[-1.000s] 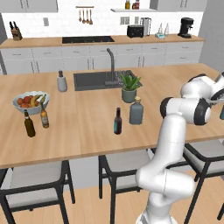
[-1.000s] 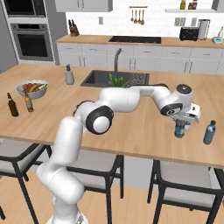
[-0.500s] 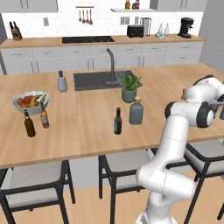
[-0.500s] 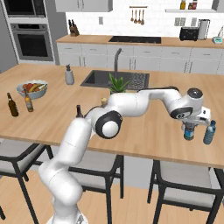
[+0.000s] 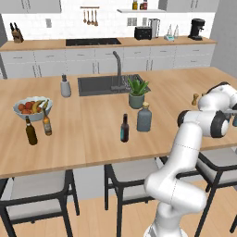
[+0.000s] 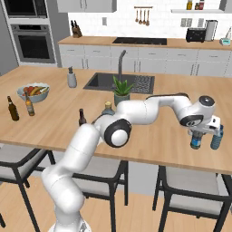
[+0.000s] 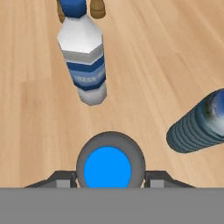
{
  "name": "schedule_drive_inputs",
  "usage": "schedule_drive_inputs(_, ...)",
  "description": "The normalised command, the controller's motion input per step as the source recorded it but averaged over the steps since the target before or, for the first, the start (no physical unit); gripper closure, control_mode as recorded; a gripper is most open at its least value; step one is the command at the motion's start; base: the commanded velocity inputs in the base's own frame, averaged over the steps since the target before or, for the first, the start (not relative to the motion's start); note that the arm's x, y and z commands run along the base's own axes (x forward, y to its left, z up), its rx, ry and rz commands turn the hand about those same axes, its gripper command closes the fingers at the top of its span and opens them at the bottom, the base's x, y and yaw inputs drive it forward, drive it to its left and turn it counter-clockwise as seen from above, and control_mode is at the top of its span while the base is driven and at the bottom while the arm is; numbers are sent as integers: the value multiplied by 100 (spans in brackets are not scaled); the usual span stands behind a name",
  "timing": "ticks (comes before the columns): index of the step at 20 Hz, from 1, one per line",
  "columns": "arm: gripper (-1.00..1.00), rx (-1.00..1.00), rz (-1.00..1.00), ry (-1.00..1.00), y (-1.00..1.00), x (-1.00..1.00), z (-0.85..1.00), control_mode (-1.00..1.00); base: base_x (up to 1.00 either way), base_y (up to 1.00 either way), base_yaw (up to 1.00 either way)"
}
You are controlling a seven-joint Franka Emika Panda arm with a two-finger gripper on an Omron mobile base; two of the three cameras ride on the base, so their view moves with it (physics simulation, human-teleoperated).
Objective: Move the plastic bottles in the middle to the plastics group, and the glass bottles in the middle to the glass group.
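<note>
**Plastic bottle in the jaws, over the right end of the island**

The gripper [image 6: 198,132] is closed on the blue-tinted water bottle [image 6: 195,140], gripped near its top. In the hand view the bottle's blue cap [image 7: 107,169] sits between the 2 fingertips. It hangs just beside the darker blue bottle [image 6: 216,137] and near the blue-capped white bottle [image 7: 84,61], so it is at the plastics group; whether its base touches the island counter [image 6: 158,136] I cannot tell.

Judged by look, the bottle is light, thin-walled and smooth. It would dent under a hard squeeze and tip easily, so the stiffer neck or shoulder is the sound hold.

2 glass bottles wait mid-counter: the slim brown beer bottle [image 5: 124,128] and the corked grey-blue flask [image 5: 144,117]. Both are likely heavier, rigid, slick and breakable; the flask's short neck suits the jaws better than its wide body.
</note>
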Motion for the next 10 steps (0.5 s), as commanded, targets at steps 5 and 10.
schedule_drive_inputs(5,100,0,0,0,12,2,-51,-100,0,0,0)
schedule_drive_inputs(10,100,0,0,0,7,3,-27,-100,0,0,0)
